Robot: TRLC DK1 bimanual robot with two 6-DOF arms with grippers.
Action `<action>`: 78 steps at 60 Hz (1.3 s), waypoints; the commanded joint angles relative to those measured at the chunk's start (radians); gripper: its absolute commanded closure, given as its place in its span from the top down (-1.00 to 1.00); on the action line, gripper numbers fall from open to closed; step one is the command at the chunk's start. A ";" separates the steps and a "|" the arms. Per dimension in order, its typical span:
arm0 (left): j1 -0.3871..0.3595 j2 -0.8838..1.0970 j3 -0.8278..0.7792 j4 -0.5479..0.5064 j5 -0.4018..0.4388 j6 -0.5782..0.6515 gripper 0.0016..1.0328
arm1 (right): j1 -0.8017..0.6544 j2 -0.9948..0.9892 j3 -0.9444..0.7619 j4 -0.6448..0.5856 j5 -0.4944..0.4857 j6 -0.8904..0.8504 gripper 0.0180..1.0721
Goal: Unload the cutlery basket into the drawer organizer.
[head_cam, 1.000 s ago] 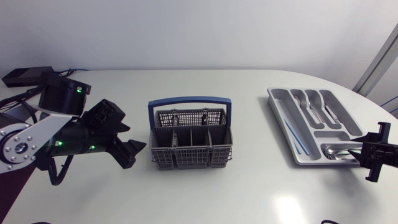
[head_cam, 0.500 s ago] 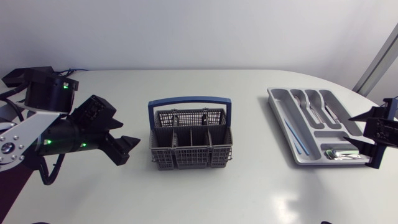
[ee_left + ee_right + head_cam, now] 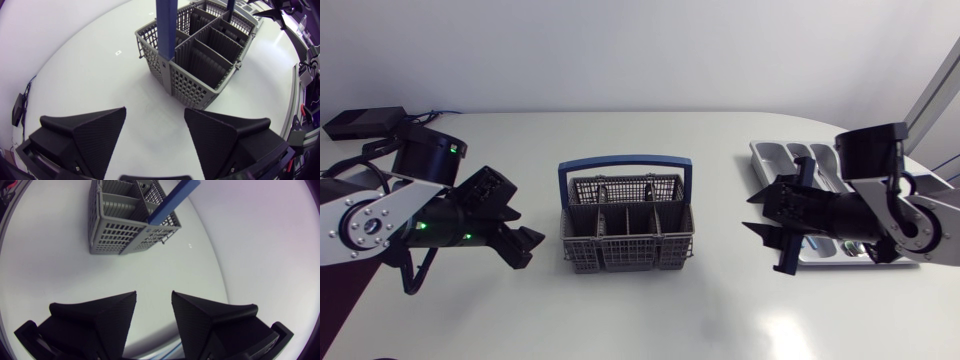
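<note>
- Head view: grey mesh cutlery basket w/ blue handle (image 3: 626,235) mid table (image 3: 650,315), silver organizer tray (image 3: 767,158) at right.
- Our left gripper (image 3: 528,243) near basket: fingers wide apart, empty.
- Our right gripper (image 3: 760,228) btw basket & tray: fingers parted, empty.

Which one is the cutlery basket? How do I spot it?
Look at the middle of the white table, between the left hand and the right hand. The cutlery basket stands there. It alone is a grey box with holey grid walls and a tall blue handle; the drawer organizer nearby is a flat silvery tray.
</note>
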 commanded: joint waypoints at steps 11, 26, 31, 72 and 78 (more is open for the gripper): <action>0.005 0.103 0.040 0.007 0.065 0.028 0.41 | 0.187 0.137 0.076 0.056 0.068 0.217 -0.73; -0.042 0.192 0.117 0.023 0.067 0.024 0.41 | 0.317 0.240 0.140 0.078 0.139 0.301 -0.76; -0.041 0.212 0.135 0.035 0.067 0.024 0.41 | 0.342 0.264 0.160 0.089 0.157 0.315 -0.76; 0.011 0.258 0.161 0.061 0.067 0.042 0.42 | 0.369 0.318 0.171 0.116 0.231 0.332 -0.75; 0.010 0.247 0.150 0.061 0.067 0.042 0.42 | 0.359 0.306 0.157 0.124 0.234 0.331 -0.74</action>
